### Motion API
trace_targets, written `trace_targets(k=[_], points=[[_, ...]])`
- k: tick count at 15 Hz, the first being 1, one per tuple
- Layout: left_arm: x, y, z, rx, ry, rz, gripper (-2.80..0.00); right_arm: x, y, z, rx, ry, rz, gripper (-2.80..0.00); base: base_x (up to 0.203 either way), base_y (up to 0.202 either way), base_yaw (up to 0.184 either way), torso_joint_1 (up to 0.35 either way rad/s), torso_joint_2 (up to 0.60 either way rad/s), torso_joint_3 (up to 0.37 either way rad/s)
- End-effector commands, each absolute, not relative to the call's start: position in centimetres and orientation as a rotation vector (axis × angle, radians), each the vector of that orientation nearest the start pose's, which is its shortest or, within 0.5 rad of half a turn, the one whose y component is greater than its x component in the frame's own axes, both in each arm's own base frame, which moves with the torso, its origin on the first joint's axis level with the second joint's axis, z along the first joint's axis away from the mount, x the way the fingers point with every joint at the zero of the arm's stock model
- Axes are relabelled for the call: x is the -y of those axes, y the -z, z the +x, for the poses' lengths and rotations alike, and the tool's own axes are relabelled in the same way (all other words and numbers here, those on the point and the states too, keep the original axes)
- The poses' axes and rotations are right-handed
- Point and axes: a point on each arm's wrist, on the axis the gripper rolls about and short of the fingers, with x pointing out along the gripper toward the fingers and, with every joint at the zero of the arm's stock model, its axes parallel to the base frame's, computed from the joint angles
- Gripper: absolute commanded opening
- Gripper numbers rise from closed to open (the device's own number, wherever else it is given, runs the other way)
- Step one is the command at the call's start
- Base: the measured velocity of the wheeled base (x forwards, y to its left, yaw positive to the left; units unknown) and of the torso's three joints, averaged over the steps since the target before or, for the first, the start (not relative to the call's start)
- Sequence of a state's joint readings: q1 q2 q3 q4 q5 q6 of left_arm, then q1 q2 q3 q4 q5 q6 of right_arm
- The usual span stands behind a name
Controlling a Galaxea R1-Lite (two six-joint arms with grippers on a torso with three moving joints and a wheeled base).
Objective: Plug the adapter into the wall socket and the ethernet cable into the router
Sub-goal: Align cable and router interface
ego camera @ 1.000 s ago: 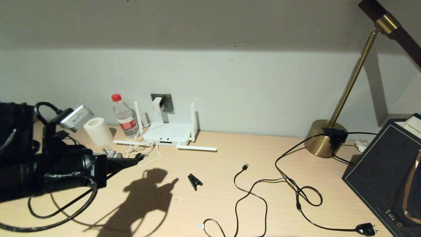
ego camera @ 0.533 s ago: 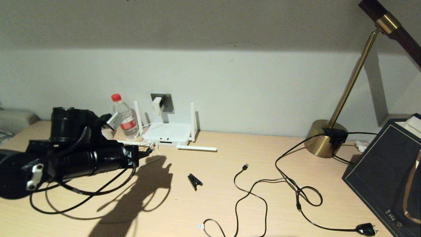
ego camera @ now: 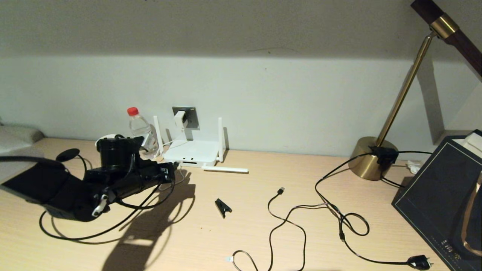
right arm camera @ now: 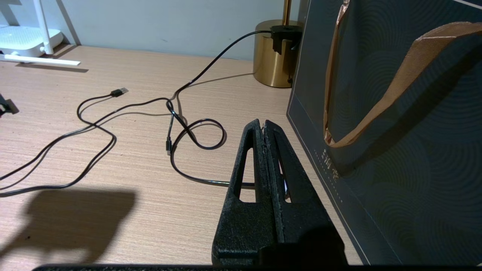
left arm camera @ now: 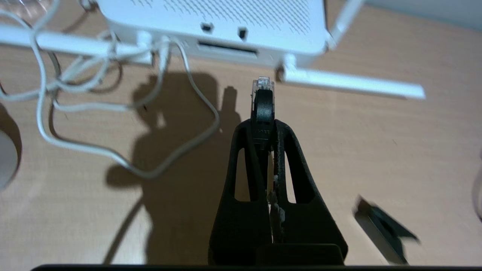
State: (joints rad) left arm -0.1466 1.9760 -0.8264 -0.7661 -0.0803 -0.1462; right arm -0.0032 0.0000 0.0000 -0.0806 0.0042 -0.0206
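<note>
Since a second ago, the left arm has swung down and in toward the router point(ego camera: 192, 152), lowering from mid-air to just above the bench point(ego camera: 263, 226). Its left end effector point(left arm camera: 263, 113) is clamped on the ethernet cable point(left arm camera: 263, 99), with the clear clip plug poking out past the fingertips and aimed at the router's port edge, close but not yet touching. The adapter point(ego camera: 180, 119) already sits in the wall socket point(ego camera: 192, 116) on the wall behind the router, so that half of the task looks done. The step in hand is plugging the cable into the router. Next, the plug likely needs lining up with an open port (the dark slot on the near edge) and a straight push until it seats. The right end effector point(right arm camera: 265, 130) rests closed and empty beside a dark bag point(right arm camera: 395, 131), idle.
</note>
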Motion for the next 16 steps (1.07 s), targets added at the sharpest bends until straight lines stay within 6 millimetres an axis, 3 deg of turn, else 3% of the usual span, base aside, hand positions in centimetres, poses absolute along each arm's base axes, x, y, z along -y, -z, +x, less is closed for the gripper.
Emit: trace_targets(k=[1,7,11,13,16], points=[[5.3,-8.4,36.2,-0.402,0.171,-0.126,-2.8,0.0,-7.6,-2.1,0.051,-0.001,-0.022,-2.8,0.0,0.0,0.0,0.0,0.0,0.0],[5.3,-7.9,36.2,-0.416,0.168,-0.113,-2.8,0.0,-7.6,-2.1,0.051,-0.001,-0.022,-2.8,0.0,0.0,0.0,0.0,0.0,0.0],[5.1,-8.2,37.4,-0.386,0.164,-0.086,-2.8,0.0,-7.6,-2.1,0.051,-0.001,-0.022,-2.8,0.0,0.0,0.0,0.0,0.0,0.0],[5.2,-7.3,38.1,-0.398,0.163,-0.073,-2.8,0.0,-7.6,-2.1,0.051,-0.001,-0.022,-2.8,0.0,0.0,0.0,0.0,0.0,0.0],[5.3,-7.2,38.0,-0.398,0.148,-0.057,-2.8,0.0,-7.6,-2.1,0.051,-0.001,-0.022,-2.8,0.0,0.0,0.0,0.0,0.0,0.0]])
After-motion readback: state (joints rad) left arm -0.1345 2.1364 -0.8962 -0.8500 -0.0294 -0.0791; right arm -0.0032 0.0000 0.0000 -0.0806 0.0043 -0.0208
